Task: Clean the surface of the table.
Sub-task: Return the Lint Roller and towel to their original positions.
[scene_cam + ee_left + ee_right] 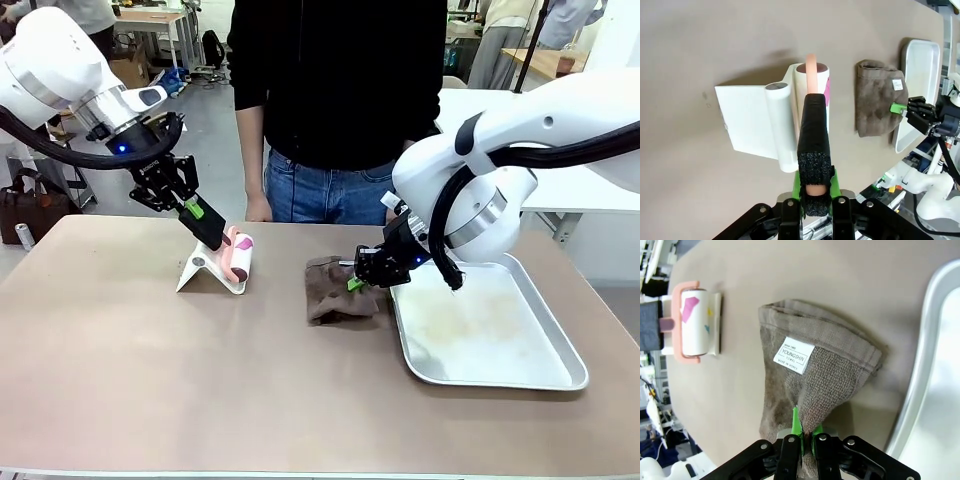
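The table (150,380) spans the whole front view from 9 to 3 o'clock, the widest thing there. Its top is a smooth matte beige-brown with a thin pale edge along the near side, and the bare stretches toward 6 o'clock look even in colour.

At about 10 o'clock from the table's middle, the left gripper (205,225) reaches down at a slant, its jaws clamped on the black foam handle of a lint roller (238,257). The roller has a pink frame and a white roll with pink patches, and it lies against a white stand (203,268) that rests on the tabletop. In the left wrist view the green pads (799,186) press both sides of the handle.

Just right of centre lies a brown towel (335,292), crumpled, with a white label on it. The right gripper (356,282) is at its 3 o'clock edge, jaws closed on a fold of the cloth, as the right wrist view shows.

Farther toward 3 o'clock, just beside the towel, a shiny rimmed metal tray (560,375) sits on the table. A person (335,110) in a black top and blue jeans stands at 12 o'clock, at the far edge.
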Controlling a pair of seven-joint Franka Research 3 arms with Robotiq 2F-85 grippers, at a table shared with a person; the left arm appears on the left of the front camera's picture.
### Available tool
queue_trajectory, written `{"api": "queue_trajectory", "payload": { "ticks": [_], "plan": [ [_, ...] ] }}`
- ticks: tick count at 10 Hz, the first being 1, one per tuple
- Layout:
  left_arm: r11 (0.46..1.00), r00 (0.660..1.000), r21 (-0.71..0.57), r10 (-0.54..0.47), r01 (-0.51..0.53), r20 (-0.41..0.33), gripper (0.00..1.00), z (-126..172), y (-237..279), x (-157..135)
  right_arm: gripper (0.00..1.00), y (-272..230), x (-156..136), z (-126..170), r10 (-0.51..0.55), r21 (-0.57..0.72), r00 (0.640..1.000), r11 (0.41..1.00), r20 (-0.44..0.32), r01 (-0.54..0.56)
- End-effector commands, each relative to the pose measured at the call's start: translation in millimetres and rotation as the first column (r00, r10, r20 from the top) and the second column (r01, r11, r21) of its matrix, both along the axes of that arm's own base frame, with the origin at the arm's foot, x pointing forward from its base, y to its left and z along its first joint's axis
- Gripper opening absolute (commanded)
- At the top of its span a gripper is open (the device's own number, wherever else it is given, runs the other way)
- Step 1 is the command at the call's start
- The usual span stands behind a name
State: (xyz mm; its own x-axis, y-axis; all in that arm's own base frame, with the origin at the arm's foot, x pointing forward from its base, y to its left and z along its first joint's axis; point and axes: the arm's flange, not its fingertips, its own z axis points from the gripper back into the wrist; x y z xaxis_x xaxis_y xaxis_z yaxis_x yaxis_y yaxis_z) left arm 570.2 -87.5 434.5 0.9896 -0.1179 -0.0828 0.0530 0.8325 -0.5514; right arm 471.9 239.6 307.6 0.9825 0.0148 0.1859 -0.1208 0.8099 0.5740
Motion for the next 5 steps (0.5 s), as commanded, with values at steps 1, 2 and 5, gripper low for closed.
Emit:
{"api": "queue_trajectory", "payload": {
  "ticks": [1, 2, 5],
  "plan": [
    [0.999, 0.999, 0.022, 0.025, -0.024, -0.027, 0.22, -1.4, -3.4, 1.0, 0.07, 1.4, 3.5, -3.0, 0.005, 0.033, 1.000, 0.999, 0.009, -0.005],
    [0.999, 0.998, 0.017, 0.037, -0.036, -0.049, 0.22, -3.1, -4.8, -0.1, 0.07, 1.4, 4.8, -4.9, 0.000, 0.033, 1.000, 0.999, 0.006, 0.000],
    [0.998, 0.996, 0.062, 0.039, -0.035, -0.077, 0.22, -6.2, -8.7, -3.8, 0.07, 0.3, 3.6, -6.1, -0.002, 0.055, 1.000, 0.999, 0.006, 0.001]
  ]
}}
